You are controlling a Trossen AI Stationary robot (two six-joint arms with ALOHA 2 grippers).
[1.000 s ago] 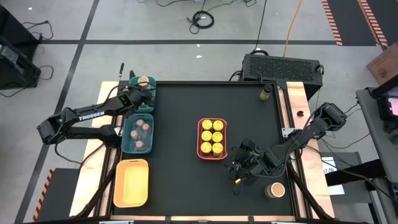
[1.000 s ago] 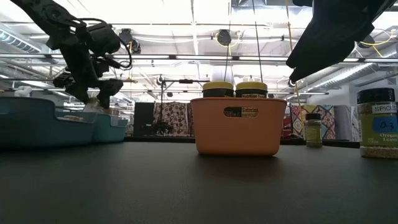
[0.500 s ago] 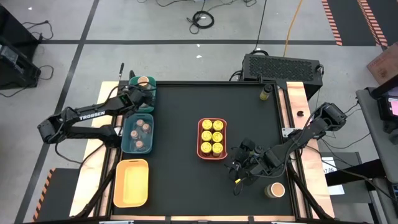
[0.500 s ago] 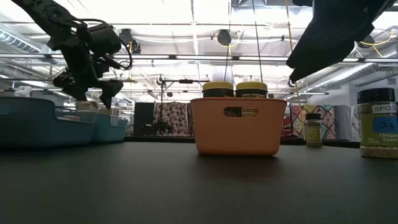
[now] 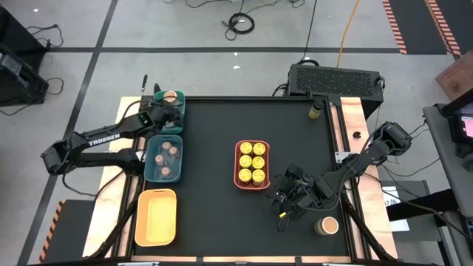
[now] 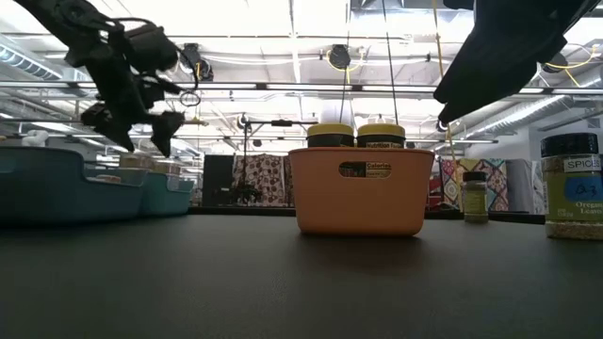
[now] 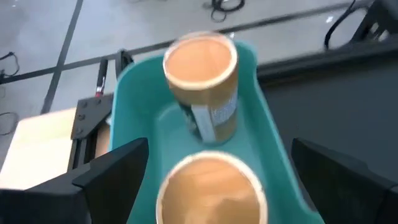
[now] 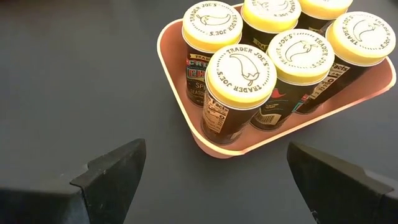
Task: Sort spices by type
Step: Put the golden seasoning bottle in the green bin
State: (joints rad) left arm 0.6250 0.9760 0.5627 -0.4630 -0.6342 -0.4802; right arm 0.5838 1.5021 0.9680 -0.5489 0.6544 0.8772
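My left gripper (image 5: 165,118) (image 7: 221,149) hangs open over the green tray (image 5: 177,112) at the table's far left. Two spice jars with tan-orange lids stand in that tray: the near one (image 7: 210,186) lies just below and between my fingers, the far one (image 7: 200,59) beyond it. My right gripper (image 5: 284,203) (image 8: 216,149) waits open near the right front. It faces the coral tray (image 5: 252,185), which holds several yellow-lidded jars (image 8: 240,73). Another tan-lidded jar (image 5: 327,224) stands on the table at the front right.
A teal tray (image 5: 151,157) with small pinkish-brown-lidded jars sits next to the green one, and a yellow tray (image 5: 157,216) stands at the front left. One small jar (image 5: 316,109) is at the far right corner. Bare black tabletop lies between the trays.
My left gripper has opened and let go of the tan-lidded jar, which now stands upright in the green tray. In the low view the fingertips stand a little higher than before, clear above the lid.
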